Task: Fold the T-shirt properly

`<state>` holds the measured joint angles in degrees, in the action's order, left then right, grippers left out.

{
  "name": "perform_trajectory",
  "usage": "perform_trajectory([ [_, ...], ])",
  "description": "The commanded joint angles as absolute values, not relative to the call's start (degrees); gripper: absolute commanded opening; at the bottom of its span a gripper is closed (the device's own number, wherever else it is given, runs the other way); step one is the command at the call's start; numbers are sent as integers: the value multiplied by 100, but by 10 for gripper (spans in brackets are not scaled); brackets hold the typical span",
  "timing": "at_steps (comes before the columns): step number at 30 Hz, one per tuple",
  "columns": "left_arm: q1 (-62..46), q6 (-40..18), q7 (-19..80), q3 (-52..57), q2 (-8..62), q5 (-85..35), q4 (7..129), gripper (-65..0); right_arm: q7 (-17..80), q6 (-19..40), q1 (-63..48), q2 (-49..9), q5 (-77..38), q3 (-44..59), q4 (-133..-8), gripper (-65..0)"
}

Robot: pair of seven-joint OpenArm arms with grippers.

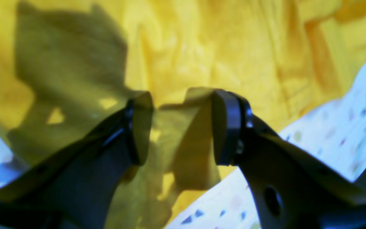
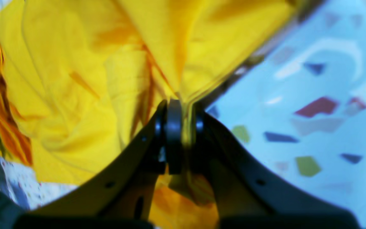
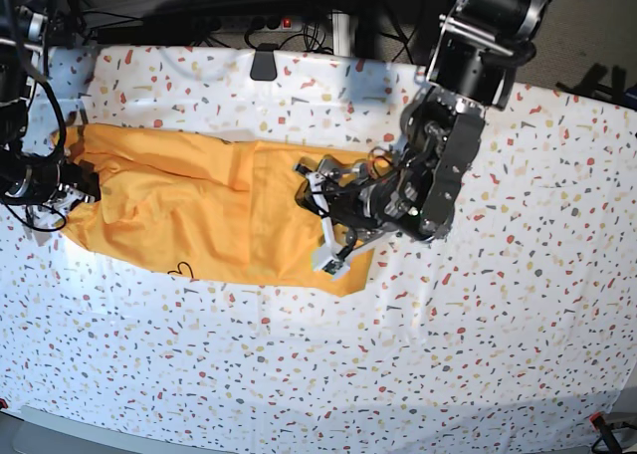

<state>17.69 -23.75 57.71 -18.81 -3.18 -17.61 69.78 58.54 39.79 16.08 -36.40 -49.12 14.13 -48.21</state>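
The T-shirt [image 3: 199, 210] lies spread on the speckled surface [image 3: 418, 374], the right hand [image 2: 183, 136] pinched tight on cloth at its end, the left hand [image 1: 179, 127] gaping above its other end, ungripped; likely it must clamp before 1 fold.

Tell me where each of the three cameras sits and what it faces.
Left wrist: behind the open left gripper, facing the T-shirt on the speckled tablecloth.
Right wrist: behind the right gripper, shut on a shirt fold.
Base: overhead, facing the table; both arms show, left gripper over the shirt's edge, right gripper at its far end.
Shared: shirt and cloth.
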Motion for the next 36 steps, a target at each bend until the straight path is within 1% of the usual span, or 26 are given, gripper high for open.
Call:
perform_trajectory([
  [1,1833,-2355,5721,-1885,-364,-1778,7061,-354,5913,4000,1712,-3750,-4980,1424,-5026,-650],
  [4,1791,-2355,5596,-1885,-364,-1778,7061,-354,6226,4000,1712,-3656,-5172,1422,-5470,-650],
  [10,1811,-2355,5566,-1885,-364,-1780,7061,-354,6571,4000,1712,-3341,-6248,1422,-6390,-650],
  [13,1811,-2357,5566,-1885,-364,-1778,7061,-354,6790,4000,1715,-3118,-6547,1422,-6853,-650],
  [17,1811,-2355,5566,-1885,-364,-1780,7061,-354,7347,4000,1712,-2746,-6941,1422,-7446,-650],
  [20,1811,-2355,5568,-1885,-364,-1780,7061,-354,7461,4000,1715,-2554,-7212,1422,-7828,-650],
  [23,1831,-2355,5710,-1885,-364,-1817,7076,-354,7461,4000,1769,-2381,-7218,1422,-8117,-650],
  [26,1841,-2355,5846,-1885,-362,-1820,7301,-354,7456,4000,1859,-2213,-7196,1422,-8138,-650],
  [31,1841,-2359,5916,-1885,-362,-1793,8038,-353,7456,4000,1955,-1883,-7170,1422,-8136,-650],
  [36,1841,-2357,6333,-1879,-360,-1275,8917,-353,7367,4000,2034,-1535,-6608,1422,-8136,-650],
])
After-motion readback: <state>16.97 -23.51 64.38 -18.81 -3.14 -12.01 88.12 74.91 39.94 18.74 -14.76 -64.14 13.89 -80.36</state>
